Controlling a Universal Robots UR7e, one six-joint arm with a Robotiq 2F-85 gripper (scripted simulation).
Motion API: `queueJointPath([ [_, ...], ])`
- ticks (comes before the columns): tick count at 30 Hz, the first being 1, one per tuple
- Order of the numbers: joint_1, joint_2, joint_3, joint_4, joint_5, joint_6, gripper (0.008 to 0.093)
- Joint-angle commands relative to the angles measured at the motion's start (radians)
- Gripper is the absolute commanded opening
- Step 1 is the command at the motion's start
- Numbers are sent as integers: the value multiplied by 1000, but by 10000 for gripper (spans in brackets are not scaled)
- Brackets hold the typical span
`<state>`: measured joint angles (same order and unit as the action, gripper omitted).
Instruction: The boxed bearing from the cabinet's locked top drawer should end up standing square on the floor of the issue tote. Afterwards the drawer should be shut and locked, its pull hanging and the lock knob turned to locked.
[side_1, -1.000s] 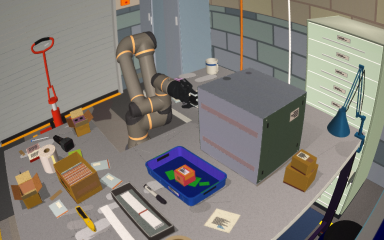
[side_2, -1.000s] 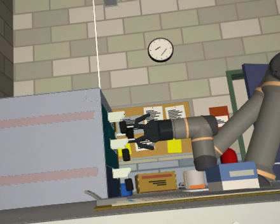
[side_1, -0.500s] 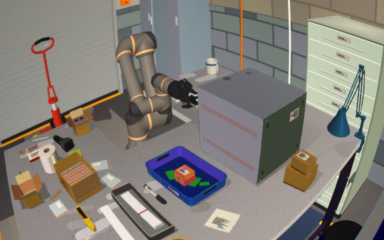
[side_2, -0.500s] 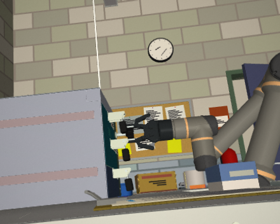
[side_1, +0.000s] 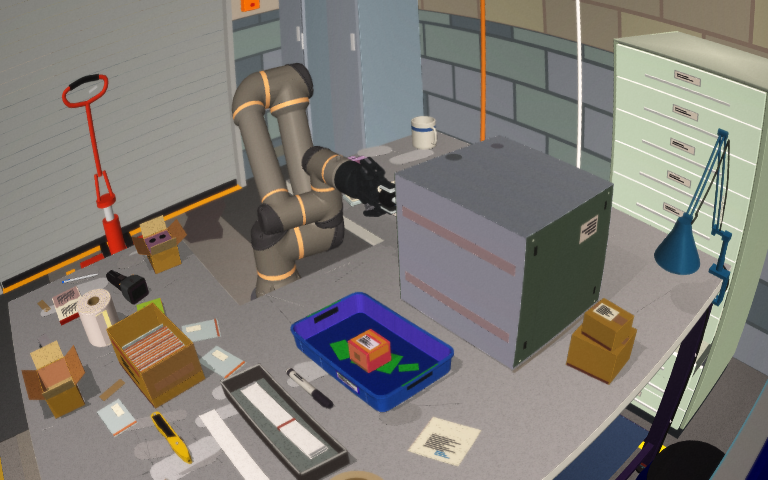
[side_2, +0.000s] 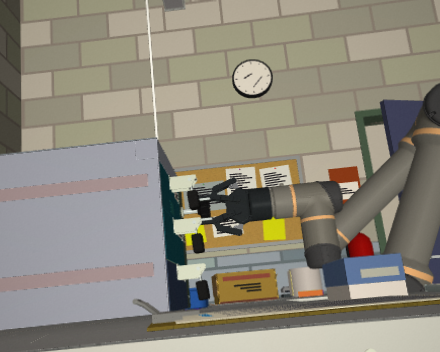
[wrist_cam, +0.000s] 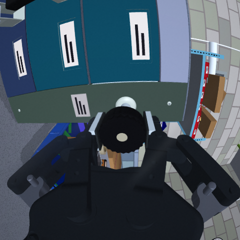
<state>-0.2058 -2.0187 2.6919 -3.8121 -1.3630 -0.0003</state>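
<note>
The orange boxed bearing (side_1: 369, 350) stands on the floor of the blue issue tote (side_1: 372, 349), among green slips. The tote sits on the bench in front of the grey cabinet (side_1: 498, 243). The top drawer's black lock knob (wrist_cam: 122, 130) is held in my closed gripper (wrist_cam: 122, 127) at the cabinet's front face. All three drawer fronts (wrist_cam: 120, 42) sit flush. Two more black knobs (side_2: 198, 243) hang lower on the front. The top drawer's pull is in view.
A tall pale-green filing cabinet (side_1: 688, 170) stands at the right with a blue lamp (side_1: 694, 226) clamped beside it. Two stacked cartons (side_1: 603, 339) sit right of the cabinet. A marker (side_1: 310, 388), a grey tray (side_1: 283, 421) and open boxes (side_1: 154, 354) litter the left bench.
</note>
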Motion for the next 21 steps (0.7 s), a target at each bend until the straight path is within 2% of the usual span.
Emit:
queueJointPath([
  [1,0,-1,-1,1,0,0,80],
  [4,0,-3,-1,4,0,0,95],
  [21,0,-3,-1,4,0,0,435],
])
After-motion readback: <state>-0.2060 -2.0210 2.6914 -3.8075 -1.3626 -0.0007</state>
